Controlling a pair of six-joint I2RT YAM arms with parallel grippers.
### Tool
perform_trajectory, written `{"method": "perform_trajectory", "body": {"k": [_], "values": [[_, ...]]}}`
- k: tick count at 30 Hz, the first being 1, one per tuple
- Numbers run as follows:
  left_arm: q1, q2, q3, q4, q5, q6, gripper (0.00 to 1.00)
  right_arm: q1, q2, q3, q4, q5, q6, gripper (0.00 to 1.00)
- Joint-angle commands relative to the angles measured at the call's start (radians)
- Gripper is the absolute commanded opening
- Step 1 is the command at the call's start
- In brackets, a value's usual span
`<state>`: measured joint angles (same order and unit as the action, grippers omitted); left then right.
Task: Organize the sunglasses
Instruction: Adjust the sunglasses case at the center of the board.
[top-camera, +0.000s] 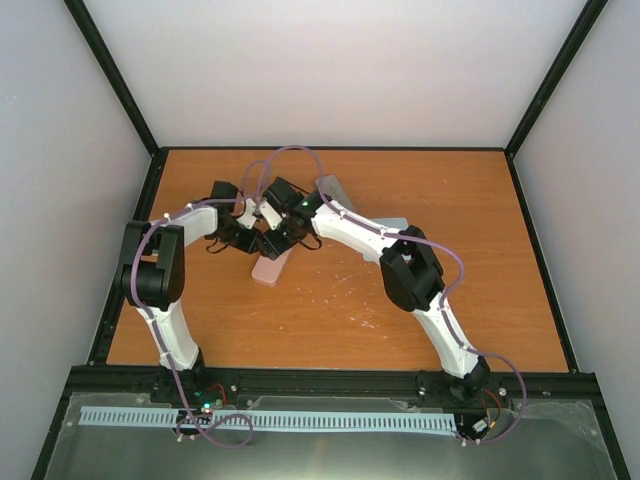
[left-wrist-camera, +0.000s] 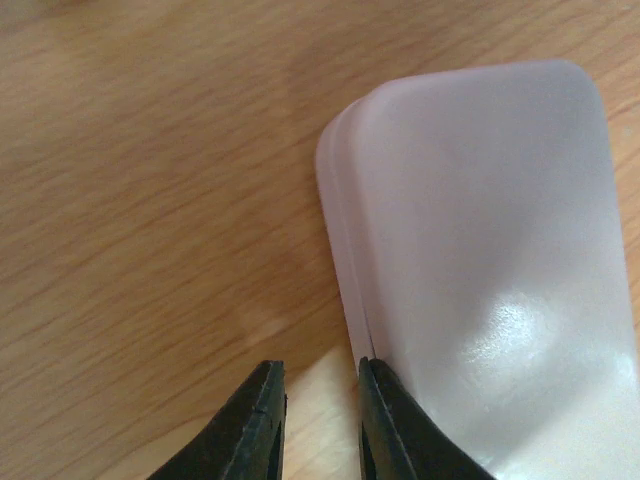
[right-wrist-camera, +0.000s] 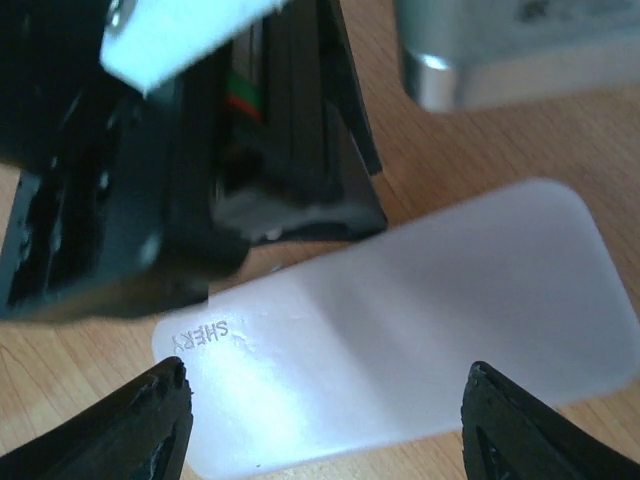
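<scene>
The pink case (top-camera: 270, 268) lies shut near the middle of the table, and both grippers meet over its far end. My left gripper (left-wrist-camera: 320, 365) is low at the case's (left-wrist-camera: 480, 250) long edge, jaws a narrow gap apart with only bare wood between them. Its right finger (left-wrist-camera: 385, 410) touches the case at the lid seam. My right gripper (right-wrist-camera: 325, 380) hangs open above the case (right-wrist-camera: 400, 330), its fingers spread wide across the lid. A thin dark cable shows left of the left gripper (top-camera: 250, 240), partly hidden.
A grey case (top-camera: 335, 190) lies behind the right gripper (top-camera: 273, 243). A light-blue cloth (top-camera: 398, 224) peeks out under the right arm. The left gripper's black body (right-wrist-camera: 150, 170) sits just beyond my right fingers.
</scene>
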<state>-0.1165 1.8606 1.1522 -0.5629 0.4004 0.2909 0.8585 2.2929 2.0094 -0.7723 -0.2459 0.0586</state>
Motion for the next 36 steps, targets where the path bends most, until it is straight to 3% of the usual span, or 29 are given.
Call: {"method": "perform_trajectory", "body": {"k": [1, 14, 28, 36], "values": [[-0.073, 0.006, 0.028, 0.023, 0.061, -0.005, 0.24, 0.014, 0.042, 0.030, -0.084, 0.043, 0.065, 0.72], [-0.077, -0.124, -0.093, 0.001, 0.089, -0.021, 0.22, -0.051, -0.168, -0.208, -0.093, 0.089, 0.386, 0.74], [-0.161, -0.125, -0.075, 0.019, 0.061, -0.029, 0.19, -0.055, -0.161, -0.222, -0.092, 0.036, 0.404, 0.75], [-0.048, -0.270, -0.045, 0.035, -0.011, -0.027, 0.19, -0.053, -0.169, -0.235, -0.076, 0.031, 0.437, 0.75]]}}
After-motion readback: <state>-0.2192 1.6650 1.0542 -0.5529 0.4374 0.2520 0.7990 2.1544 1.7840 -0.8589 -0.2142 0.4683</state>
